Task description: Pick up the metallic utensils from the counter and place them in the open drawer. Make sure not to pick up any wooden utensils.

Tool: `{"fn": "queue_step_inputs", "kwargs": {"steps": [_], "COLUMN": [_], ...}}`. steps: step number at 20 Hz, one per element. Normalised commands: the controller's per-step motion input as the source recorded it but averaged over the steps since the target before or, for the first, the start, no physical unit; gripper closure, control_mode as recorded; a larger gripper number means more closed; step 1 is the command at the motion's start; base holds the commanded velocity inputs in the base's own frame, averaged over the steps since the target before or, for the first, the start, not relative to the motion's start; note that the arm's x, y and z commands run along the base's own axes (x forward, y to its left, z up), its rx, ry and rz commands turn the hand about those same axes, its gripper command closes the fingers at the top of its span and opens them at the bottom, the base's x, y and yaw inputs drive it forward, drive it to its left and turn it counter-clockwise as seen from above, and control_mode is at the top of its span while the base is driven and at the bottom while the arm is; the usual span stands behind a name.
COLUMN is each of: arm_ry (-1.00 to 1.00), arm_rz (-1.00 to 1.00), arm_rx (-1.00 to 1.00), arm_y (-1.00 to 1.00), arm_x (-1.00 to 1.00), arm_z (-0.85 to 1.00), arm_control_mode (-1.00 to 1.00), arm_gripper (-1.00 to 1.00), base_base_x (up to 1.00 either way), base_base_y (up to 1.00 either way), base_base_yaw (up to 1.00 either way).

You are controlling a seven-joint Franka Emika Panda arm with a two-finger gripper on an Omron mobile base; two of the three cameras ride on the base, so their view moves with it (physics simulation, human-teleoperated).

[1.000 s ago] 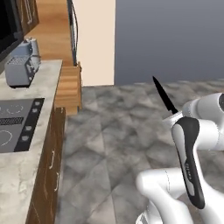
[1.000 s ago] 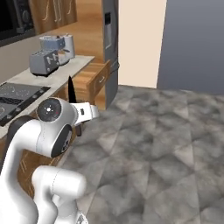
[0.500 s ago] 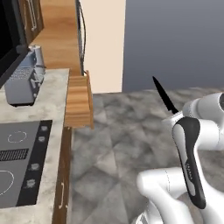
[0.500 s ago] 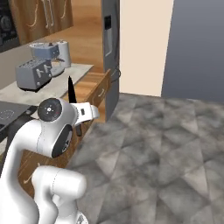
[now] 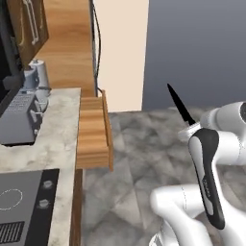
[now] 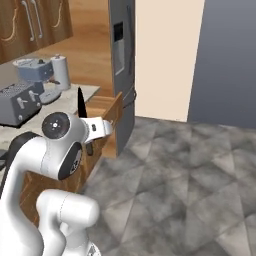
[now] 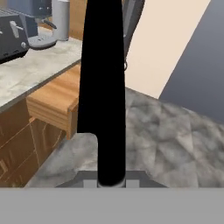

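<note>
- While my base faces along the narrow counter (image 5: 53, 129) with the stovetop (image 5: 24, 206) and toaster (image 6: 17, 102), which runs by on its left, my arm stands folded close over it, the white elbow joint raised and the hand tucked in beside it.
- My gripper (image 7: 111, 181) is closed on the handle of a black knife (image 7: 103, 87); the fingertips themselves are mostly hidden behind that handle in the hand view, but the knife sits firmly between them.
- In my hand, the knife's long axis runs across the gripper, blade pointing up and handle sticking out below.
- Seen from the left base view, the knife (image 5: 180, 105) rises from my wrist and leans up and to the left, its tip well above the arm; from the right base view it (image 6: 80, 102) stands nearly upright above the round joint.
- Ahead of the blade and off to its left, the open drawer (image 5: 93, 132) juts from the counter's end, orange-brown wood with a paler inside; in the hand view its corner (image 7: 54, 103) lies just beside the blade's left edge, well apart in depth.
- Beyond the drawer (image 6: 107, 112) stands a tall grey fridge (image 6: 122, 60), and grey stone floor (image 7: 175, 140) spreads to the right of my tool.
</note>
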Motion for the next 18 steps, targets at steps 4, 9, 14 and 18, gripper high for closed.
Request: {"fn": "queue_step_inputs", "kwargs": {"steps": [4, 9, 14, 18], "arm_ry": [0.00, 0.00, 0.00, 0.00], "arm_rz": [0.00, 0.00, 0.00, 0.00], "arm_rx": [0.00, 0.00, 0.00, 0.00], "arm_y": [0.00, 0.00, 0.00, 0.00], "arm_x": [0.00, 0.00, 0.00, 0.00], "arm_z": [0.00, 0.00, 0.00, 0.00], "arm_control_mode": [1.00, 1.00, 1.00, 1.00], "arm_gripper": [1.00, 1.00, 1.00, 1.00], "base_base_x": [0.64, 0.17, 0.74, 1.00], "base_base_y": [0.58, 0.78, 0.18, -0.23], "base_base_yaw": [0.00, 0.00, 0.09, 0.23]}}
